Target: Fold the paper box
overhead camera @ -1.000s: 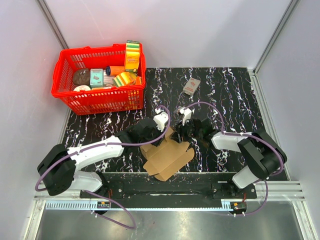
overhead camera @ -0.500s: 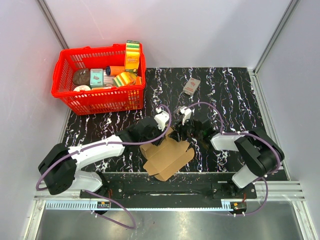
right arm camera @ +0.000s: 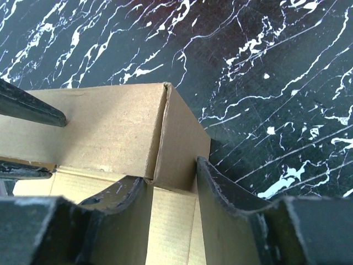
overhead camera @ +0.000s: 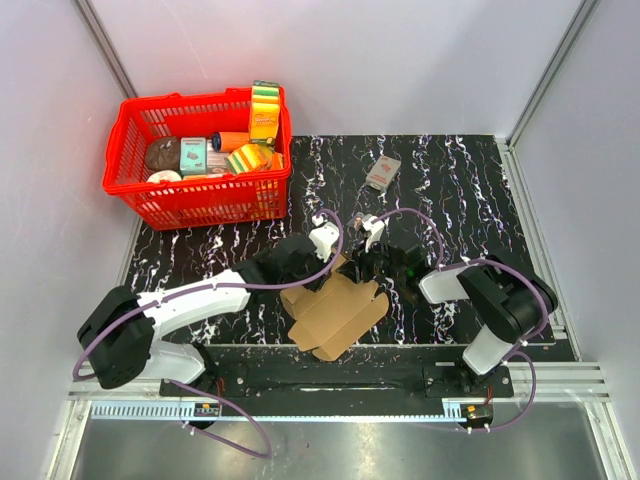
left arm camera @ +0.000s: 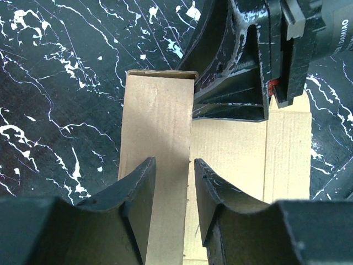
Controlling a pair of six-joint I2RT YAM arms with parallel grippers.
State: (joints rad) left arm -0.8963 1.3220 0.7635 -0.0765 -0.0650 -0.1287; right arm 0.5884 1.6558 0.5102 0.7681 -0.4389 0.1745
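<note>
The paper box is a brown cardboard sheet, partly folded, lying near the table's front edge between the arms. My left gripper comes in over its far left side. In the left wrist view its jaws straddle a raised side wall, which fills the gap between them. My right gripper faces it from the right. In the right wrist view its jaws sit on either side of a short end flap at the wall's corner, and both fingers touch it. The left fingers show on that wall.
A red basket full of packets and tins stands at the back left. A small grey-and-red packet lies on the black marbled table behind the grippers. Grey walls close in the sides and back.
My right gripper's jaws have narrowed onto the end flap, and the right arm has drawn slightly to the left. The left arm and the box have hardly moved.
</note>
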